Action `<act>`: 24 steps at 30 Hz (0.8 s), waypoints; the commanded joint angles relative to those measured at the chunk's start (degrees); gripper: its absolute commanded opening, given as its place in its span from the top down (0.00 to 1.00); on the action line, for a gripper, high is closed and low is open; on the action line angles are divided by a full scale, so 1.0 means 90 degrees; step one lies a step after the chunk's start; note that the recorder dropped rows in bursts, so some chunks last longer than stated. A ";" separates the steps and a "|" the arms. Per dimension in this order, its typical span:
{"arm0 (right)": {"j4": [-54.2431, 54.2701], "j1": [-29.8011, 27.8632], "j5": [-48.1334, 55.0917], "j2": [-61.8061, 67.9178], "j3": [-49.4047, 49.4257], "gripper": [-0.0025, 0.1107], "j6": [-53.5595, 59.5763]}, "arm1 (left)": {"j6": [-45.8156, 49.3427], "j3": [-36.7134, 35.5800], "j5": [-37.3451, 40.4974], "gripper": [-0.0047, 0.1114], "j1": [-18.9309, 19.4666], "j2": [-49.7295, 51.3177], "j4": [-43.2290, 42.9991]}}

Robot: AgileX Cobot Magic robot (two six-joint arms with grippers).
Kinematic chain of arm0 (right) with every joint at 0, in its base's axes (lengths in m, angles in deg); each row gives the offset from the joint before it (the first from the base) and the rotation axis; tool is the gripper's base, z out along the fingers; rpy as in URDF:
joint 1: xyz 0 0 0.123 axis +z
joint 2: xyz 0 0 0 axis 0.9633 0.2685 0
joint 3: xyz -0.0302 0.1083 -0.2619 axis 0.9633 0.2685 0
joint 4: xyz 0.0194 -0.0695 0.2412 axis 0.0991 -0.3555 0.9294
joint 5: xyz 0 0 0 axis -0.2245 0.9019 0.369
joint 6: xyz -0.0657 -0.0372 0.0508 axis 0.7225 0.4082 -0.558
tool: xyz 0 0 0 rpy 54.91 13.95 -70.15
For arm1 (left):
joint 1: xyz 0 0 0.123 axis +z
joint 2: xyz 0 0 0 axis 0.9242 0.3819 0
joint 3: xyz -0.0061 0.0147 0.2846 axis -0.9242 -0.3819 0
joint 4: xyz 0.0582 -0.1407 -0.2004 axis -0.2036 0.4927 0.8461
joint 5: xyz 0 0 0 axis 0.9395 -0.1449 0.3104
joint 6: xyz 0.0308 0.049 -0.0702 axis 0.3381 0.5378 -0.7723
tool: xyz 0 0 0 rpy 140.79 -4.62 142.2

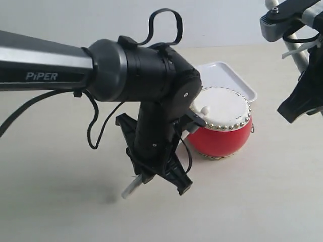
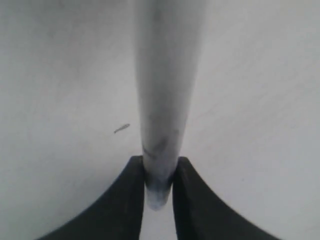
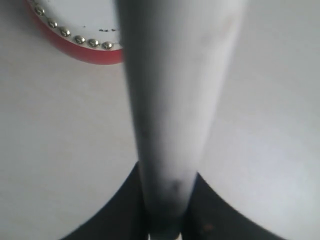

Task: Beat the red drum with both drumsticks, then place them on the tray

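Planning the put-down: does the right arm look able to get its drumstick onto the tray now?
Probably yes: the right pincer holds its drumstick near the red drum, and nothing visible stands between it and the tray behind the drum.

Work surface: plain matte tabletop [image 1: 55, 212], pale cream, no pattern, fills most of the exterior view. Behind it a flat backdrop [image 1: 101, 20], light grey-white, meets the far table edge in a straight line; wall or screen, can't tell. Light is soft and even, no hard highlights. One faint blurred shadow [image 1: 98, 194] on the table, front left. Wrist views show the same surface, greyer and out of focus. Left wrist view: one small dark mark [image 2: 121, 128] on it.
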 commanded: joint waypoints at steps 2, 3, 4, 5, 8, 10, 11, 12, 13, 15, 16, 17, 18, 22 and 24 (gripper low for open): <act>0.0335 0.0002 0.0000 0.0422 -0.0004 0.98 0.0188 | -0.0046 0.0449 0.0143 0.96 -0.0027 -0.0621 -0.0064; 0.0443 0.0002 0.0000 0.0586 0.0027 0.98 0.0224 | -0.0062 0.0465 0.0143 0.96 -0.0027 -0.0792 -0.0036; 0.0535 0.0002 0.0000 0.0757 0.0095 0.98 0.0309 | -0.0061 0.0465 0.0143 0.96 -0.0027 -0.0939 -0.0026; 0.0579 0.0002 0.0000 0.0915 0.0163 0.98 0.0309 | -0.0094 0.0465 0.0143 0.96 -0.0027 -0.1110 -0.0026; 0.0575 0.0002 -0.0015 0.1592 0.0461 0.98 0.0309 | -0.0177 0.0465 0.0143 0.96 -0.0027 -0.1610 -0.0026; 0.0518 0.0002 -0.0301 0.2081 0.0654 0.98 0.0309 | -0.0202 0.0465 0.0143 0.96 -0.0027 -0.1880 -0.0026; 0.0486 0.0002 -0.0334 0.2278 0.0693 0.98 0.0309 | -0.0202 0.0465 0.0143 0.96 -0.0027 -0.2013 -0.0026; 0.0474 0.0002 -0.0334 0.2518 0.0691 0.98 0.0309 | -0.0202 0.0465 0.0143 0.96 -0.0027 -0.2133 -0.0026; 0.0474 0.0002 -0.0334 0.2733 0.0691 0.98 0.0309 | -0.0202 0.0465 0.0143 0.96 -0.0027 -0.2220 -0.0026; 0.0474 0.0002 -0.0308 0.3034 0.0691 0.98 0.0309 | -0.0202 0.0465 0.0143 0.96 -0.0027 -0.2399 -0.0026; 0.0474 0.0002 -0.0297 0.3153 0.0691 0.98 0.0309 | -0.0202 0.0465 0.0143 0.96 -0.0027 -0.2473 -0.0026; 0.0474 0.0002 -0.0247 0.3226 0.0678 0.98 0.0309 | -0.0202 0.0465 0.0143 0.96 -0.0027 -0.2527 -0.0037; 0.0474 0.0002 -0.0207 0.3227 0.0665 0.98 0.0309 | -0.0202 0.0465 0.0143 0.96 -0.0027 -0.2571 -0.0037; 0.0444 0.0002 0.0000 0.2879 0.0665 0.98 0.0309 | -0.0202 0.0465 0.0143 0.96 -0.0027 -0.2609 -0.0052; 0.0425 0.0002 0.0000 0.2510 0.0665 0.98 0.0309 | -0.0202 0.0465 0.0143 0.96 -0.0027 -0.2598 -0.0053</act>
